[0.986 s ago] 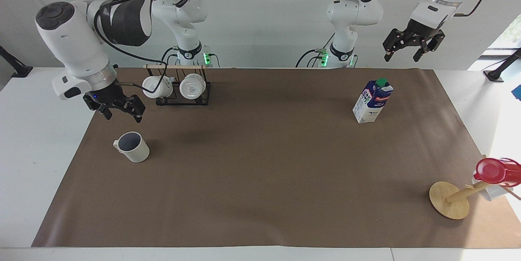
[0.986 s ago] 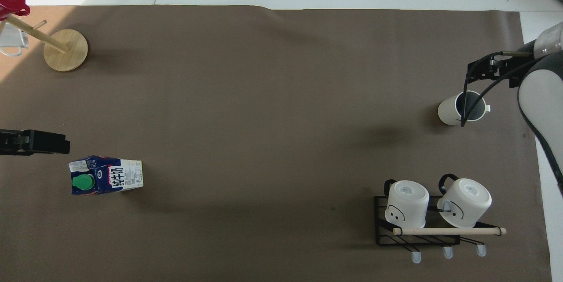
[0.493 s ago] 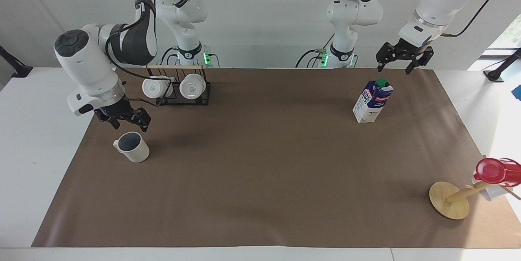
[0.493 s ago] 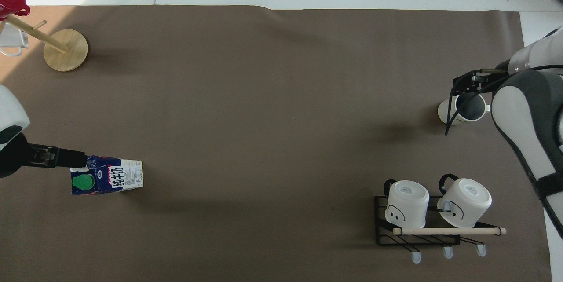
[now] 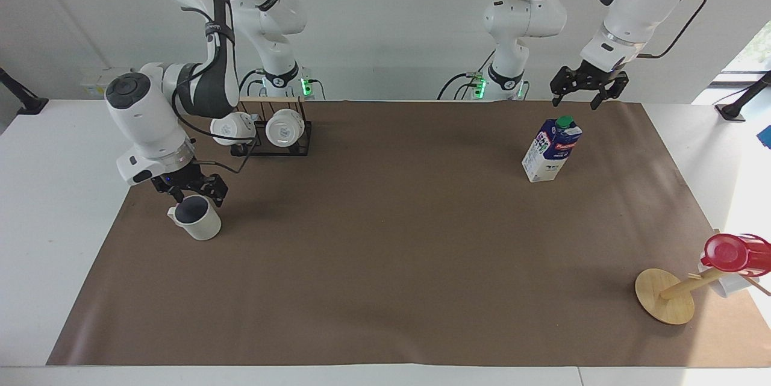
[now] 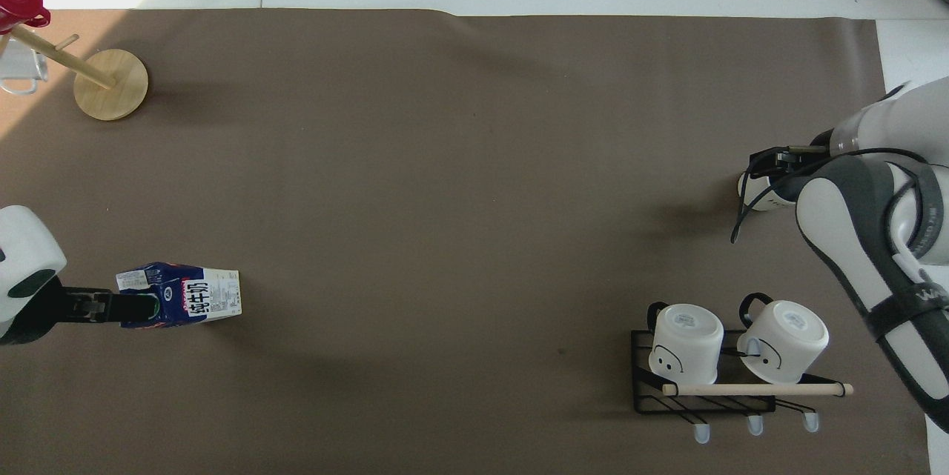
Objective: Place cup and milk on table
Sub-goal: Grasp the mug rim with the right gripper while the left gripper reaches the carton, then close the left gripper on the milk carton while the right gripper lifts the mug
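The cream-white cup [image 5: 199,221] with its dark inside stands upright on the brown sheet of the table [image 5: 385,241], toward the right arm's end. My right gripper [image 5: 191,189] hangs open just above the cup's rim; in the overhead view the right gripper [image 6: 771,164] hides all but one side of the cup [image 6: 750,193]. The milk [image 5: 551,148], a blue-and-white carton with a green cap, stands upright toward the left arm's end. My left gripper [image 5: 581,92] is open in the air over the carton, apart from it. In the overhead view the left gripper [image 6: 133,307] covers the cap end of the milk [image 6: 196,301].
A black wire rack [image 5: 271,133] holding two white mugs stands near the right arm's base. A wooden peg stand [image 5: 662,295] stands at the table corner farthest from the robots at the left arm's end, with a red cup [image 5: 732,252] on it.
The right gripper has come down and toward the cup, ending just above its rim. The left gripper has swung in and lowered over the milk carton. Cup and carton have not moved.
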You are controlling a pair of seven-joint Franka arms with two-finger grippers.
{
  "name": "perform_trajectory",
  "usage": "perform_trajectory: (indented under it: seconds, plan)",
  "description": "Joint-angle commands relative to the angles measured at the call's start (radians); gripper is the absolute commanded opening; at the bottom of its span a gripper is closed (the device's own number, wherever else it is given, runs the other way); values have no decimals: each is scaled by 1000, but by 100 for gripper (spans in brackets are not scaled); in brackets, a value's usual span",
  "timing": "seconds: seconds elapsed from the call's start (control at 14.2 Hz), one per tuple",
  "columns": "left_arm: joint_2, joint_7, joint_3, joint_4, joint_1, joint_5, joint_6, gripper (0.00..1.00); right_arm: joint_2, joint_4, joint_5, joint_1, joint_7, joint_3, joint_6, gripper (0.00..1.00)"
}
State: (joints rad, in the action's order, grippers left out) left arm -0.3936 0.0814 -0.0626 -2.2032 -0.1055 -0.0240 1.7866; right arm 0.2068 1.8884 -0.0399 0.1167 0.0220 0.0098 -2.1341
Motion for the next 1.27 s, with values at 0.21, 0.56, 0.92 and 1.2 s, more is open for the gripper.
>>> perform_trajectory:
  seconds: [0.21, 0.56, 0.92, 1.2]
  plan:
    - [-36, 20, 9, -124, 26, -11, 143, 100, 40, 23, -15, 14, -62, -1, -53, 100]
    - [-34, 18, 12, -182, 15, -11, 229, 100, 95, 26, -15, 31, -76, 1, -107, 96]
    - [-36, 18, 15, -263, 7, -11, 318, 100, 97, 26, -15, 17, -70, 1, -104, 62]
    - [-30, 17, 18, -256, 7, -11, 310, 94, 97, 23, -15, 14, -70, 1, -98, 0]
